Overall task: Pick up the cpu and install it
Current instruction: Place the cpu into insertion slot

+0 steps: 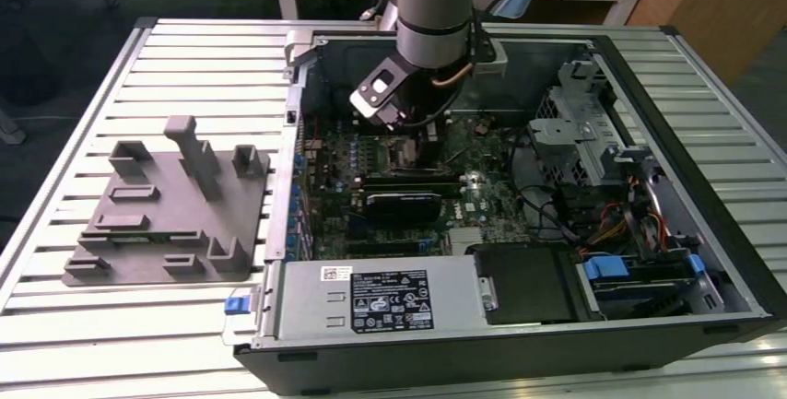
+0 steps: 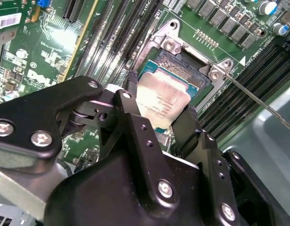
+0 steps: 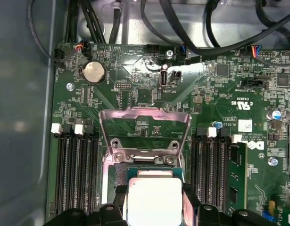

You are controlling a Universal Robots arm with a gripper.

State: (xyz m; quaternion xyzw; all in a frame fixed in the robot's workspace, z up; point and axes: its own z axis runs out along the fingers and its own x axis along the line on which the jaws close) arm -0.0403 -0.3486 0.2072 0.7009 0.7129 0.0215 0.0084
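Silver-white metal of the cpu [image 2: 163, 102] shows between the black fingers [image 2: 131, 92] of the hand [image 2: 159, 100], which pinches it by two opposite edges just over the open socket [image 2: 185, 63], near twelve o'clock of the motherboard [image 1: 492, 198] in the exterior view. I judge the chip must be held level and square to the socket frame, clear of the raised load plate [image 3: 145, 123]. The contacts beneath are covered, so I cannot tell if it already touches.

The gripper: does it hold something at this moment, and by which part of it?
The gripper holds the cpu by two opposite side edges, one finger on each, at the open socket.
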